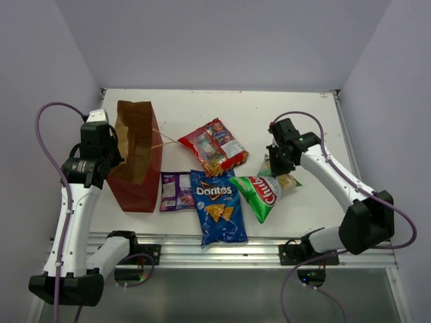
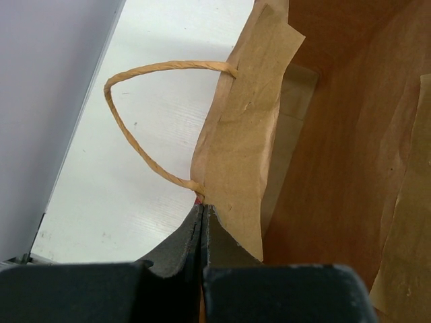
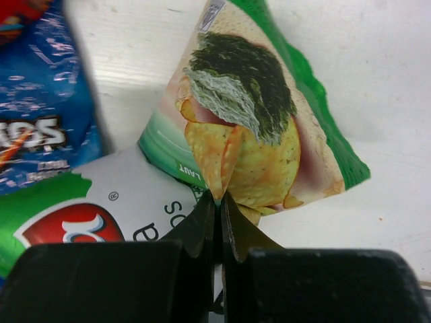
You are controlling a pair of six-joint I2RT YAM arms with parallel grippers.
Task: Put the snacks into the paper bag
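We see nothing bagged yet: Doritos bag (image 1: 217,205), red snack-mix bag (image 1: 214,147), purple packet (image 1: 176,190) and green-white chip bag (image 3: 249,134) all lie on the table (image 1: 202,108), right of the paper bag (image 1: 138,155), which stands open. The left gripper (image 2: 203,208) is clenched on the bag's rim by a string handle (image 2: 135,87), and the right gripper (image 3: 217,198) is pinched onto the middle of the green-white chip bag. We judge this the first pick, with all four transfers left.

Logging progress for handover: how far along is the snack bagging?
Done: nothing packed; no snack shows inside the paper bag. In hand: the left hand pinches its rim, and the right hand is shut on the middle of the green-white chip bag. Left: that bag plus the Doritos bag, red snack-mix bag and purple packet, all on the table.
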